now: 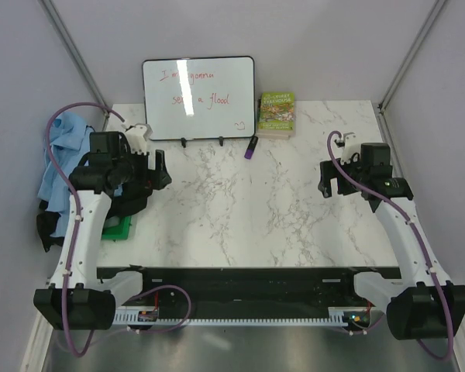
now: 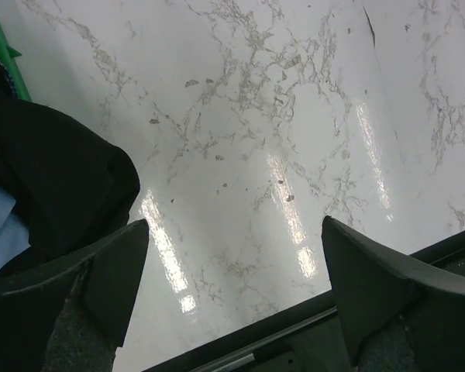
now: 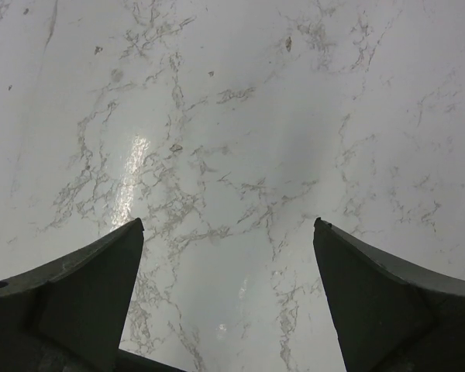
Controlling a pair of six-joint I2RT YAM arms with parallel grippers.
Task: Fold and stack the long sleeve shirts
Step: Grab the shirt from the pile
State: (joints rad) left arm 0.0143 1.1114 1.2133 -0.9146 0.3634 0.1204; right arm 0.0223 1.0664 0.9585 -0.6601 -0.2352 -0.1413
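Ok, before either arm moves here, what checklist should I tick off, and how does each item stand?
1. Left gripper open and empty: ok.
2. Right gripper open and empty: ok.
3. Shirts spread flat: not ok; the blue shirt and black shirt lie bunched at the table's left edge.
4. Marble under both grippers bare: not ok; the shirts lie partly under the left one.
5. Book and marker out of the way at the far edge: ok.
6. Shirts untangled from each other: cannot tell.
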